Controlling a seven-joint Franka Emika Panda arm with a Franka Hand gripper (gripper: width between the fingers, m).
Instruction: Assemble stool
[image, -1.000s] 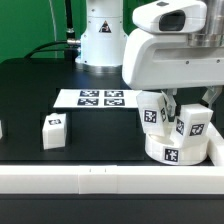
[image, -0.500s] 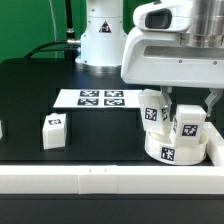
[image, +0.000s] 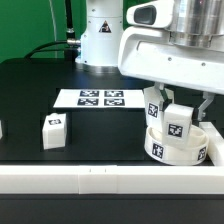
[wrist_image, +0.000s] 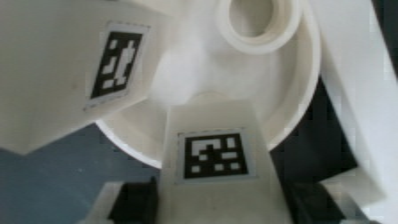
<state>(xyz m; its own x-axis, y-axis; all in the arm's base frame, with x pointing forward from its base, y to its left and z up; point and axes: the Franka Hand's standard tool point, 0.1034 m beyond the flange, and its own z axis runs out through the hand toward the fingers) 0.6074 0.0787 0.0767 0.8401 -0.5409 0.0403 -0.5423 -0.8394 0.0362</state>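
Room lies open on the table (image: 25, 90) around the loose leg (image: 53, 131) at the exterior view's left; to the right of the marker board (image: 100, 98) we see our gripper (image: 183, 114) clamping a second leg (image: 180, 126) on the seat (image: 182, 152), just beside the front rail (image: 100, 181).

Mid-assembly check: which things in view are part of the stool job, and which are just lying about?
Job: seat, gripped leg in the end effector, second leg on the seat, loose leg.
Lying about: marker board, border rail.
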